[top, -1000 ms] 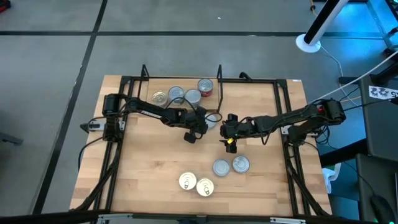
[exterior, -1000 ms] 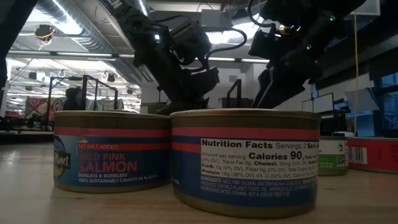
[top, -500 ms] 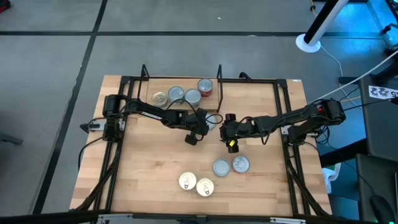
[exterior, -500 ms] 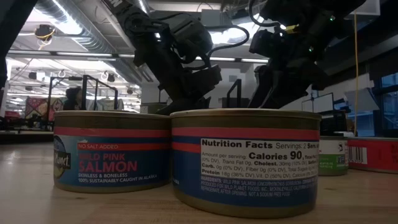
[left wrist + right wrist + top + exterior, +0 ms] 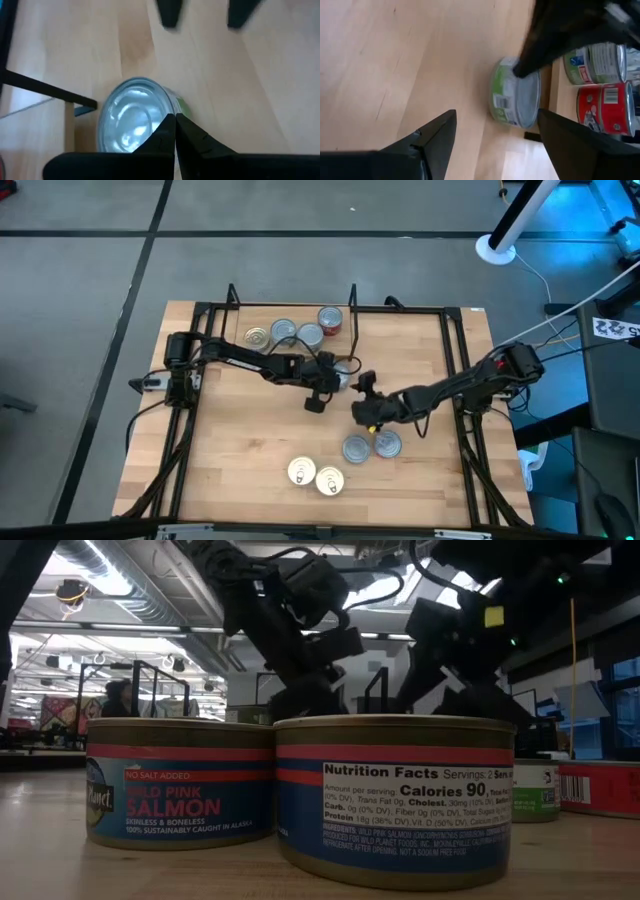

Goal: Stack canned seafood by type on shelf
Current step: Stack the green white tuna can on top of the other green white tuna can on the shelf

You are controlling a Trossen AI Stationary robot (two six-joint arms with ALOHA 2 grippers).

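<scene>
Seen from above, the shelf point(image 5: 292, 348) is set at the table's 12 o'clock edge, and four cans point(image 5: 283, 331) are already on it, the red-labelled can point(image 5: 331, 320) at their 3 o'clock end. A green-labelled can point(image 5: 515, 92) is standing upright on the tabletop just short of the shelf's 3 o'clock upright.

The left gripper point(image 5: 175, 132) has been brought a little toward 3 o'clock over the last second and its fingers have been pressed fully together, with nothing held between them. In the right wrist view its tip is seen touching the upper rim of the can. It is therefore judged that the can is being nudged or steadied, not grasped.

The right gripper point(image 5: 496, 117) has been held nearly in place, with its fingers point(image 5: 437, 135) spread wide and empty, aimed at the same can. Two silver-lidded cans point(image 5: 357, 448) and two gold-lidded cans point(image 5: 302, 471) are still waiting toward 6 o'clock.

About half the sorting is judged to be left. The green-labelled can will probably be stacked with its own kind.
</scene>
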